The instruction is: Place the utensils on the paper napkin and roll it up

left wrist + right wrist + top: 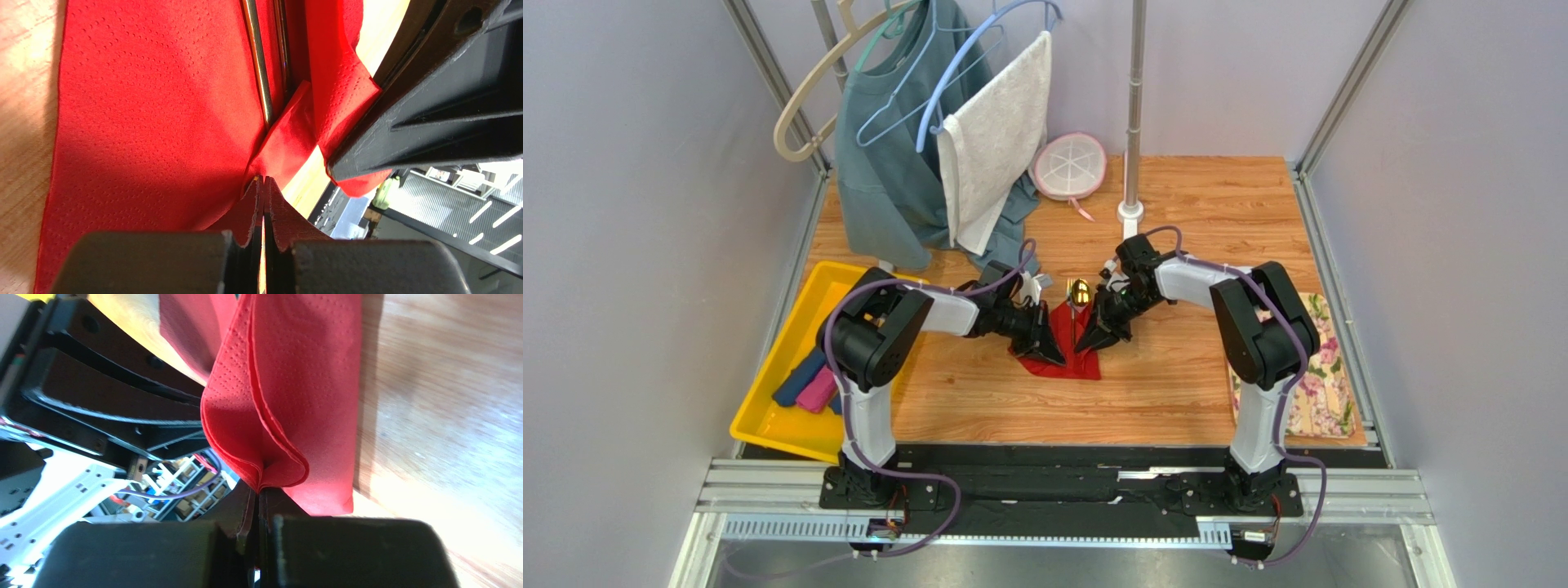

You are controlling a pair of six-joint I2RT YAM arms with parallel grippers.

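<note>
The red paper napkin (pixel 1070 344) lies on the wooden table between both grippers. Gold utensils (pixel 1079 293) lie on it, a rounded head sticking out past its far edge; in the left wrist view slim gold handles (pixel 258 61) run along the napkin (pixel 153 116). My left gripper (pixel 1053 352) is shut, pinching the napkin's left near edge (pixel 265 179). My right gripper (pixel 1091 346) is shut on a folded-up flap of the napkin (pixel 288 386), pinched at the tips (pixel 261 490). The two grippers almost touch.
A yellow tray (pixel 768 404) with navy and pink fabric rolls sits at the left. A floral cloth (pixel 1326 368) lies at the right edge. Hangers with clothes and a towel (pixel 995 135), a pink-rimmed basket (pixel 1069 165) and a pole base (pixel 1130 214) stand behind.
</note>
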